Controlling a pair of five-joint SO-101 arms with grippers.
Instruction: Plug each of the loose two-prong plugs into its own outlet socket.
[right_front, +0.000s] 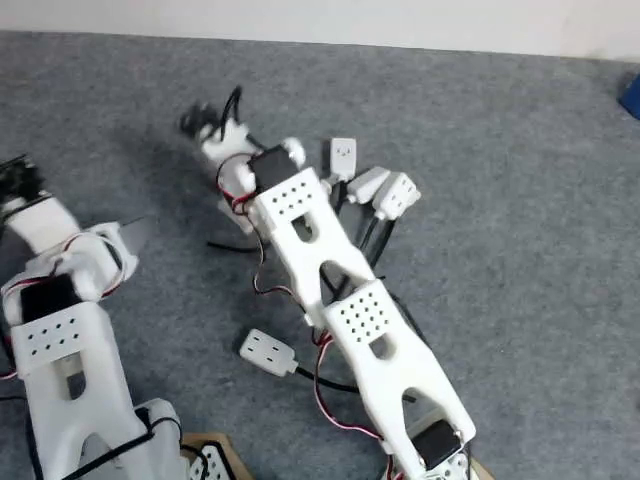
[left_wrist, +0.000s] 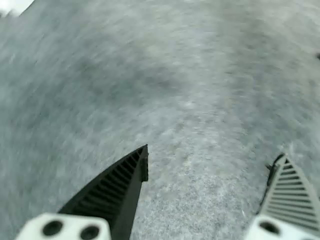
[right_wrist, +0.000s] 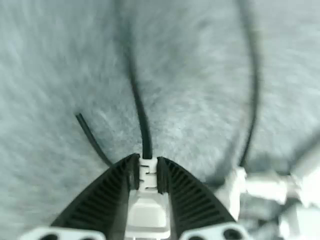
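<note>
My right gripper (right_wrist: 146, 162) is shut on a white two-prong plug (right_wrist: 147, 207), whose black cable (right_wrist: 137, 105) runs away over the grey carpet. In the high view this gripper (right_front: 208, 127) sits at the far middle-left, left of three white outlet sockets (right_front: 343, 155), (right_front: 368, 183), (right_front: 397, 195). These sockets (right_wrist: 267, 185) lie close beside the held plug. A further white socket block (right_front: 268, 352) with a black cable lies near the arm's base. My left gripper (left_wrist: 214, 157) hangs open over bare carpet, at the table's left edge (right_front: 15, 180).
Black cables (right_front: 370, 240) run under the right arm. A loose cable end (right_wrist: 80, 119) lies by the held plug. A blue object (right_front: 632, 95) pokes in at the far right edge. Wooden arm bases (right_front: 215, 450) stand at the near edge.
</note>
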